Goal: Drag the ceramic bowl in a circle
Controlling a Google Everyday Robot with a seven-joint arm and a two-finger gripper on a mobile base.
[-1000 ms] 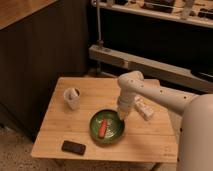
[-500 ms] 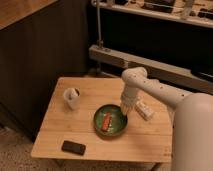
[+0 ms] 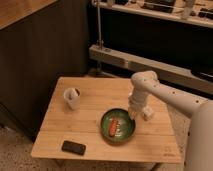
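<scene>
On the wooden counter (image 3: pixel 80 125), right of centre and toward the near edge, sits the ceramic bowl (image 3: pixel 118 126): round, shallow, glossy green, darker rim. An orange-red oblong item (image 3: pixel 113 128) lies inside it, roughly in the middle; what it is cannot be told. The hand (image 3: pixel 134 114) is down at the bowl's upper right rim, fingers mostly closed; whether they pinch the rim or just press against it cannot be made out, since the white arm (image 3: pixel 165 97) reaching in from the right covers the contact.

Handling judgement: glazed ceramic, so stiff, fairly heavy for its width, slick on the fingers, and breakable if it goes off the edge. It should slide flat on the wood without tipping as long as the pull stays low. Best hold is the rim, one finger inside and one outside, which is about where the hand is. A glossy rim could slip out of a light pinch on the turns of the circle. The loose item inside may roll or shift as the bowl moves.

Outward from the bowl: a small white block (image 3: pixel 146 113) lies just beside the hand on the right, close enough to get bumped. A white mug (image 3: pixel 72 98) stands well apart to the upper left. A dark phone-like slab (image 3: pixel 73 147) lies near the front left edge. The circle's path needs to stay between these and inside the counter's near edge.
</scene>
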